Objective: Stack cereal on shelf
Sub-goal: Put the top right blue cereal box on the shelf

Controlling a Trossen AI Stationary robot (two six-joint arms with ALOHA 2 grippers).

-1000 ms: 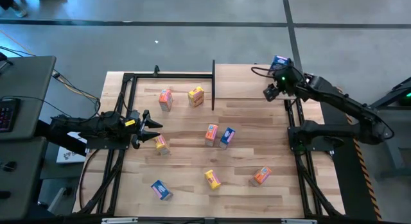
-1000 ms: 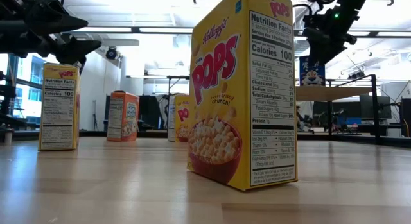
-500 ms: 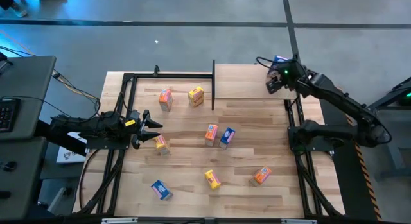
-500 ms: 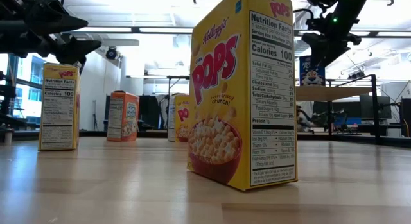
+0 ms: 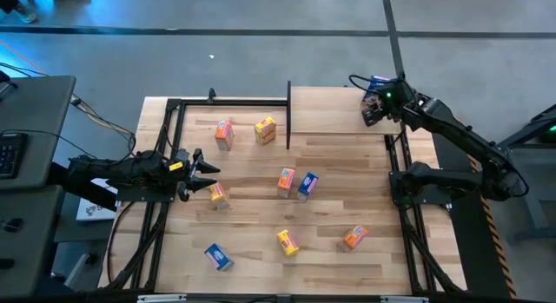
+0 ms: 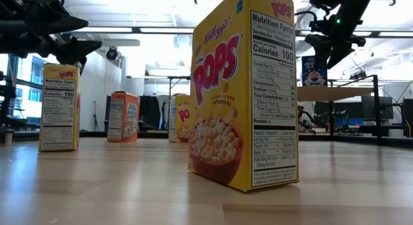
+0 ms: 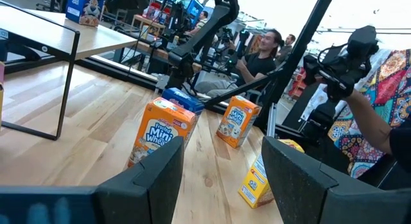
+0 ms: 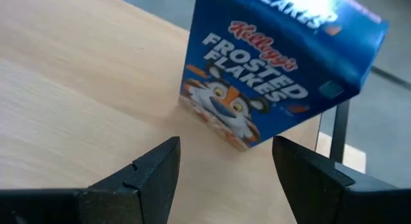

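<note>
The right end effector (image 5: 372, 113) hovered over the shelf (image 5: 334, 112), fingers spread and empty, just short of the blue Frosted Flakes box (image 8: 276, 76) standing near the shelf's far corner; the left end effector (image 5: 207, 174) waited spread above the tabletop (image 5: 261, 242) near a yellow Pops box (image 5: 217, 195).

The large tabletop (image 5: 261, 212) is pale plank-patterned wood with a smooth, faintly sheened finish. The small flat shelf board (image 5: 334, 108) is the same light wood, smooth and matt, carried on thin black matt metal posts (image 7: 67, 83). The blue Frosted Flakes box (image 8: 276, 70) and the yellow Pops box (image 6: 242, 89) are printed cardboard with a slight gloss.
</note>
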